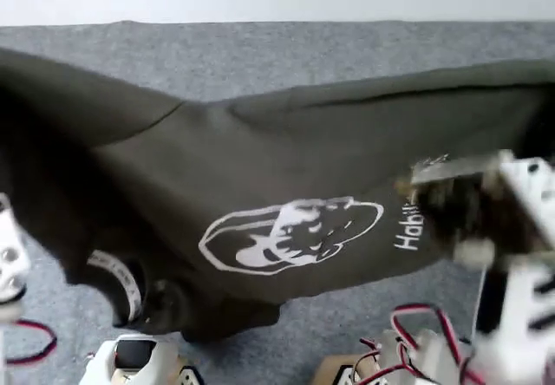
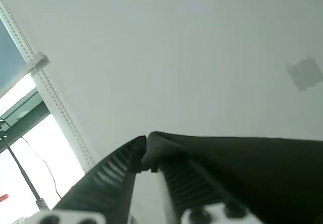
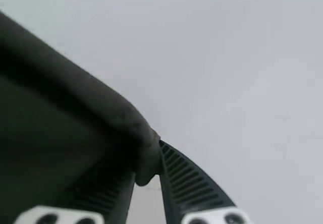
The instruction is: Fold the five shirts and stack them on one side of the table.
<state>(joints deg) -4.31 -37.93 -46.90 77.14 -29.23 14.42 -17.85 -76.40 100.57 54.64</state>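
In the high view the shirt (image 1: 303,142) stretches from the left edge to the right edge across the middle of the frame, over the grey table (image 1: 260,47), its white logo (image 1: 290,233) just below centre. An arm (image 1: 512,203) stands against its right end and another (image 1: 9,264) shows at the left edge. The left gripper (image 2: 147,156) is clamped on a bunched fold of the shirt's edge, and the right gripper (image 3: 146,163) likewise pinches a rolled edge of the cloth.
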